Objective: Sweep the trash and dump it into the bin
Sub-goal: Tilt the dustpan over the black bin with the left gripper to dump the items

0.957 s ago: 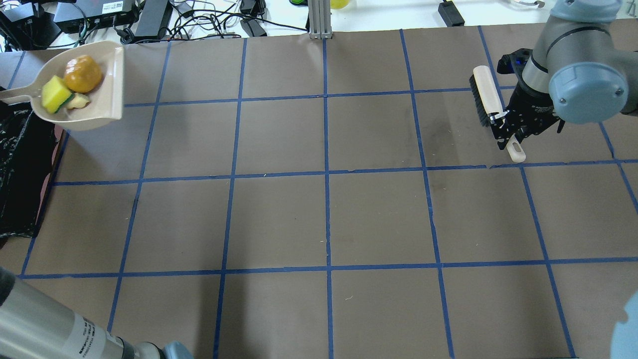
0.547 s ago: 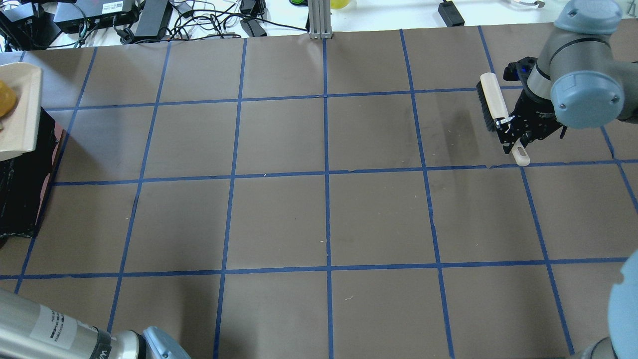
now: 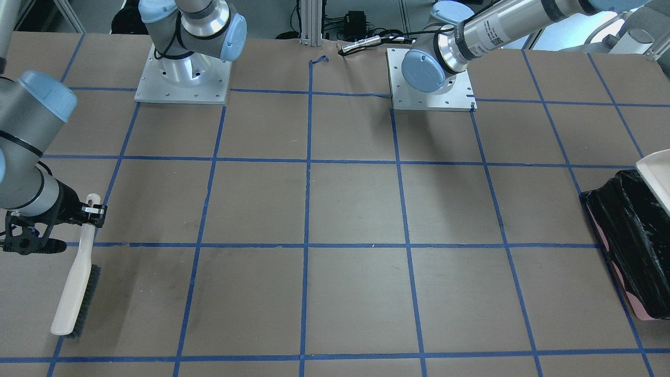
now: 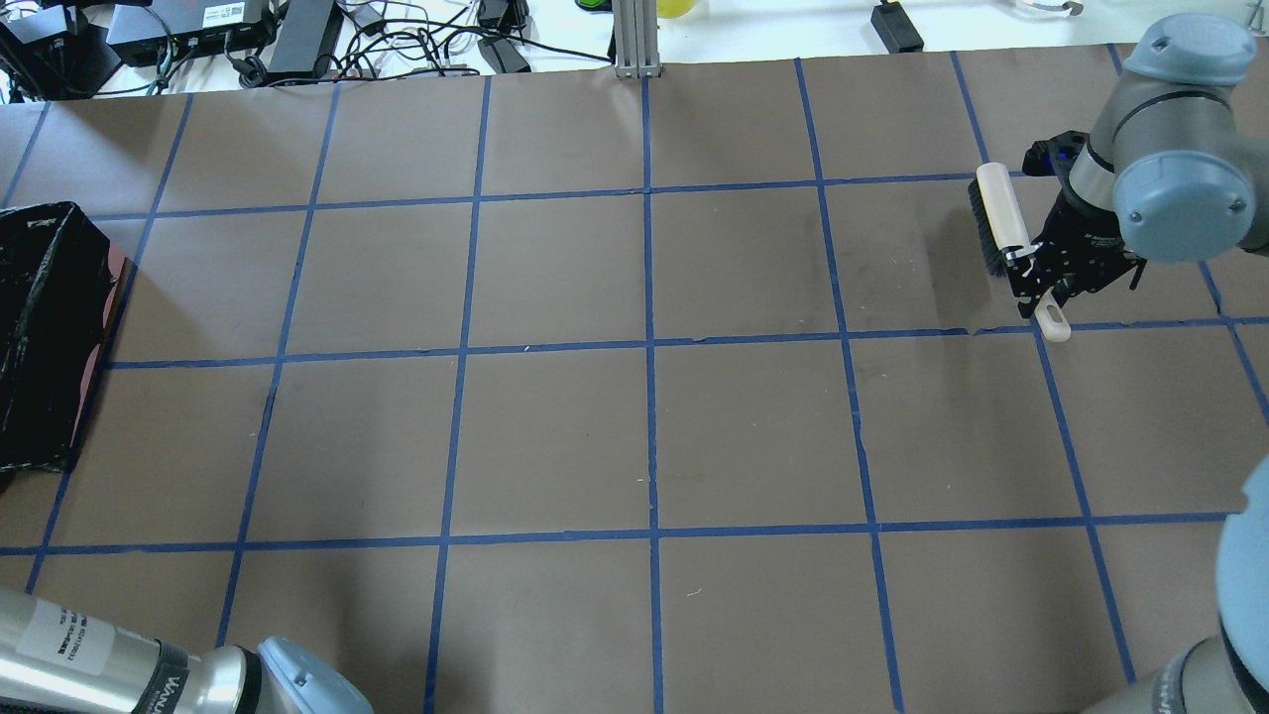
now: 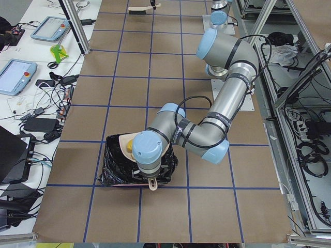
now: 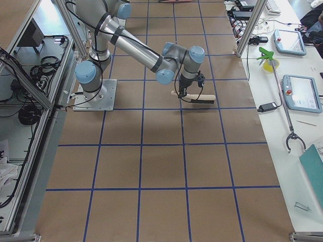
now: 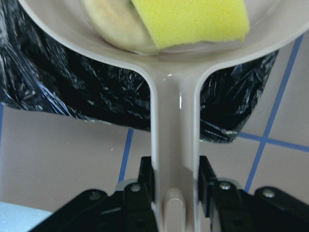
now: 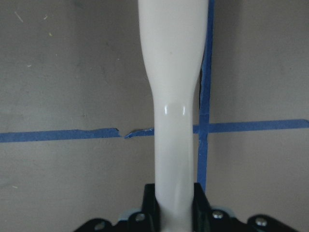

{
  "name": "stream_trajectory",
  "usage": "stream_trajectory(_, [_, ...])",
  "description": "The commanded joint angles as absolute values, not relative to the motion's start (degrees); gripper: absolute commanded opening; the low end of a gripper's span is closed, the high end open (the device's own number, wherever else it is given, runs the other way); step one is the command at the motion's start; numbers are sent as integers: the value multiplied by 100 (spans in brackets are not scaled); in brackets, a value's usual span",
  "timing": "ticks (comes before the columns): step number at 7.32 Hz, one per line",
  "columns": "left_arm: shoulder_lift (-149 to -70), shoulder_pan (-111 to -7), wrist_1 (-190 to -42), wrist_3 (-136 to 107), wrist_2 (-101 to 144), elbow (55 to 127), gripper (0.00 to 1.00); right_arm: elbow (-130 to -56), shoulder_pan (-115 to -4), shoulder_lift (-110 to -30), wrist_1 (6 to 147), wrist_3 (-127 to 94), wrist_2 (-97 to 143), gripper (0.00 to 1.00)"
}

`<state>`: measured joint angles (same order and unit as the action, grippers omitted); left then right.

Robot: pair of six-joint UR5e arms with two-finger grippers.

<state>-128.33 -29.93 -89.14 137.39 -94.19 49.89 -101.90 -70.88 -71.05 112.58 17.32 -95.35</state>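
1. A brown paper-covered surface (image 4: 644, 436) gridded with blue tape fills the scene, with cables and power bricks along its far edge. The bin (image 4: 45, 327) stands at the robot's left end.
2. The left gripper (image 7: 175, 188) is clamped on the handle of the dustpan (image 7: 174, 121). It holds the pan over the bin's black liner, probably so that a tilt drops the load inside rather than onto the surface.
3. The trash lies in the pan, not yet dumped: a yellow sponge (image 7: 193, 19) rests against a brown lump (image 7: 113, 26).
4. The right gripper (image 4: 1036, 273) grips the brush (image 4: 994, 213) by its handle at the opposite end of the surface. It looks parked out of the way, as if sweeping is done.
5. The pale crescent piece shows in the left wrist view. The overhead view misses the pan entirely, the front view catches only its corner, and the left arm's wrist covers much of it from the side. How far the pan is tilted is hard to judge.
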Motion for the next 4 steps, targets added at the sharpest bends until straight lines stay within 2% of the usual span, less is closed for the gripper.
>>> stream_trajectory(1, [-12911, -3058, -8807, 14113, -10070, 4677, 0, -10195, -7084, -7058, 11267, 1740, -9527, 0])
stream_trajectory(4, [-12929, -3365, -7948, 14528, -10686, 4684, 0, -10195, -7075, -7014, 11294, 1749, -9545, 0])
